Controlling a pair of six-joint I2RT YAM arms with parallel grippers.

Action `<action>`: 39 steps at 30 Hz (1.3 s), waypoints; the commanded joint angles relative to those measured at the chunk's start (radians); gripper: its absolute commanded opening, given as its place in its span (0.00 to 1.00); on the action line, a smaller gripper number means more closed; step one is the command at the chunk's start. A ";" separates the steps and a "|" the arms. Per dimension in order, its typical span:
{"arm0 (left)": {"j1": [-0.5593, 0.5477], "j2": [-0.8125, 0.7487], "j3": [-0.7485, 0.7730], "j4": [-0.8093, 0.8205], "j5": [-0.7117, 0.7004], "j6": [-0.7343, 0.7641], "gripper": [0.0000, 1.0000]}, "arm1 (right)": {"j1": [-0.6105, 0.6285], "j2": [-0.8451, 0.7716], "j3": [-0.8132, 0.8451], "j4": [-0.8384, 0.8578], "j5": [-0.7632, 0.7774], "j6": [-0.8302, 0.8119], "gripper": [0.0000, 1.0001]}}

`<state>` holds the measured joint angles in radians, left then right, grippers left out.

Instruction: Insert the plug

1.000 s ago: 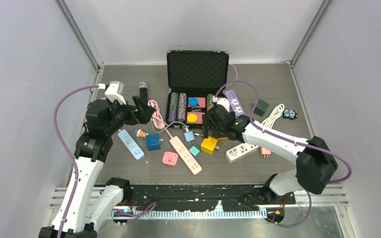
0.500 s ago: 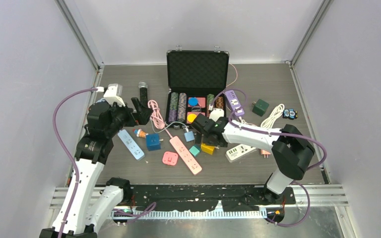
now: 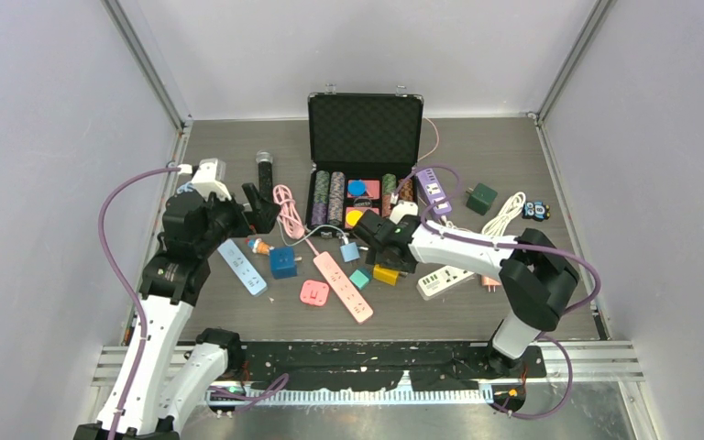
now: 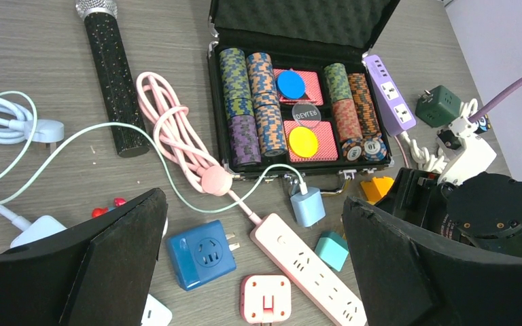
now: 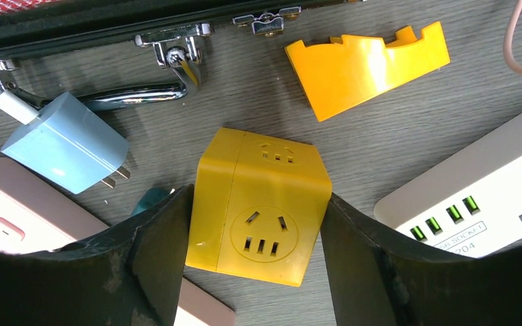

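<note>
Yellow cube plug (image 5: 258, 224) sat just in front of black case (image 5: 75, 24), near latch. Right gripper (image 5: 255, 198) pinched cube's two flat sides. Judged light, rigid, smooth plastic, slip risk, so flat-side hold looked best. Left gripper (image 4: 255, 204) gaped empty, left of case.

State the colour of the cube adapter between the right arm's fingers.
Yellow. The plastic cube adapter shows best in the right wrist view.

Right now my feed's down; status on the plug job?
Left gripper: jaws open, empty. Right gripper: jaws clamp yellow plastic cube adapter. Light-blue charger block close beside cube.
</note>
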<state>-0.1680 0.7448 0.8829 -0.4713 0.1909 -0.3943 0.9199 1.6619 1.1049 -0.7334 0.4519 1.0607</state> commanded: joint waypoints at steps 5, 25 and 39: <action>0.005 -0.019 -0.009 0.018 0.016 -0.011 1.00 | -0.001 -0.144 -0.037 0.105 0.055 -0.058 0.42; -0.092 -0.004 -0.051 0.184 0.407 0.029 1.00 | -0.039 -0.596 -0.317 0.923 -0.619 -0.571 0.38; -0.267 -0.064 -0.064 0.161 0.297 0.076 1.00 | -0.041 -0.612 -0.290 0.951 -0.647 -0.507 0.41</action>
<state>-0.4248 0.6895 0.8257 -0.3401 0.5568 -0.2794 0.8814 1.1015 0.7757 0.1139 -0.2138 0.5213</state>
